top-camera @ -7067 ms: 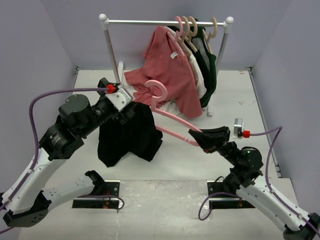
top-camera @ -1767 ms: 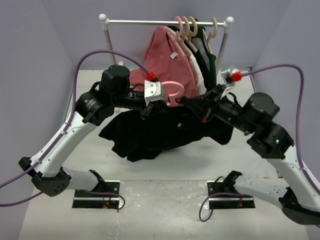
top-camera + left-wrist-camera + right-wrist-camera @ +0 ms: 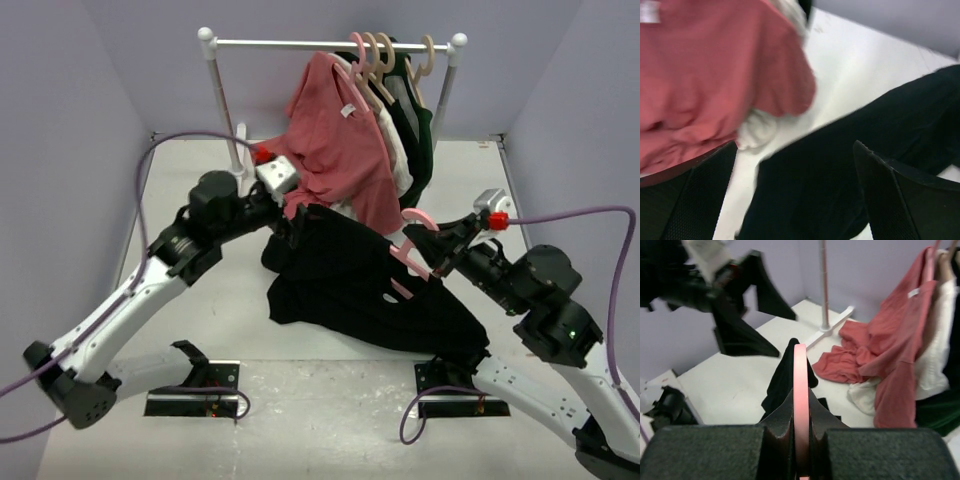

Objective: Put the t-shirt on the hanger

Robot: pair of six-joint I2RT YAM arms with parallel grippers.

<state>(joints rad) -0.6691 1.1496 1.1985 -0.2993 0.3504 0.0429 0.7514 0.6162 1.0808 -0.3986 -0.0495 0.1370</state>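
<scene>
The right gripper (image 3: 801, 407) is clamped shut on the slim bright pink plastic clothes hanger (image 3: 408, 252). In the right wrist view the hanger runs edge-on straight out from between its fingers. Its curved hook rises just beyond the gripper, on the side toward the rack.

The plain black, soft cloth short-sleeved t-shirt (image 3: 350, 275) hangs from the hanger over the white bench (image 3: 220, 300). It is directly ahead of and below the right gripper, and the hanger rests inside its upper folds. The shirt is at least partly on the hanger.

The left gripper (image 3: 795, 150) stands open with its two black fingers (image 3: 695, 200) spread wide. It hovers over the edge of the black t-shirt farthest from the right gripper. Black cloth fills the gap beneath the fingers, but neither finger visibly pinches it.

Just beyond and above the left gripper hangs a salmon-red shirt (image 3: 335, 150), whose lower part pools on the bench. It hangs from a white rail on two posts (image 3: 300, 44) at the far end. The same rail carries several beige hangers (image 3: 380, 55), a white garment (image 3: 395, 150) and a dark green garment (image 3: 418, 140). These are packed together toward the end of the rail nearer the right gripper.
</scene>
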